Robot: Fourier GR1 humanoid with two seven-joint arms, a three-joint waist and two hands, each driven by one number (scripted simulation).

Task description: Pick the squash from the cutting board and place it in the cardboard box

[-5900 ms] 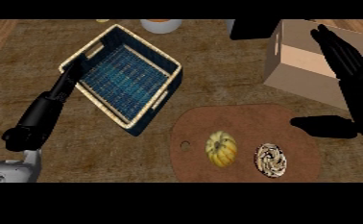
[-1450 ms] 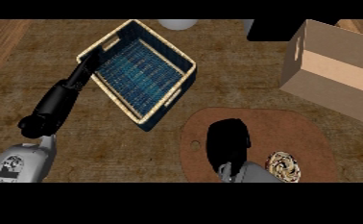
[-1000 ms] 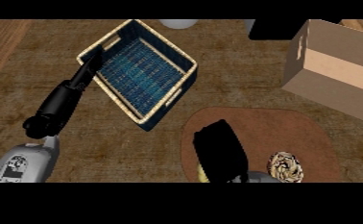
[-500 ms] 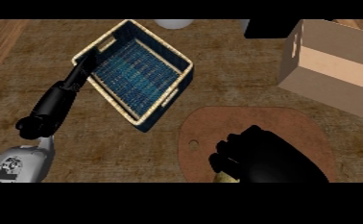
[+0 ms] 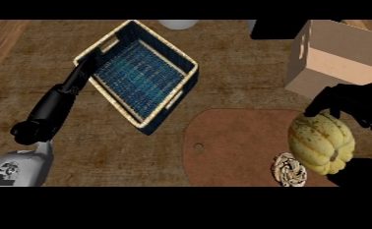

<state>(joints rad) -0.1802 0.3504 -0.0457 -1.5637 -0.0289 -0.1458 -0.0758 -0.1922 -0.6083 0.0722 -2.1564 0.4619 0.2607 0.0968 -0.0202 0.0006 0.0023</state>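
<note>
Gripping: the right hand point(image 5: 347, 104) has its fingers curled over the top of the squash point(image 5: 321, 143). More of the hand shows dark under the squash's lower right side, so the squash is clasped from above and below.
Squash: pale yellow, ribbed and flecked with green. It lies between the curled fingers and the lower part of the hand, over the right end of the cutting board point(image 5: 232, 139). It looks raised off the board, though the gap itself cannot be seen.
Cardboard box: point(image 5: 330, 58) it stands just beyond the fingertips, reaching off to their right, with its near wall close to them. How its opening lies cannot be told from here.
Step in hand: the pick looks done, and the carry to the box is the part under way.
Next move: lift the squash higher than the wall facing the fingertips, take it forward past them until it hangs over the opening, then lower it and uncurl the fingers.
Watch: the near wall is close enough for the fingers to knock it if the lift is too low. A round patterned thing point(image 5: 289, 169) lies on the board just left of the hand's lower part.
Left hand: point(image 5: 54, 106) it rests well apart from the right fingers, its own fingers straight and holding nothing, with their tips beside the woven basket point(image 5: 138, 78).
</note>
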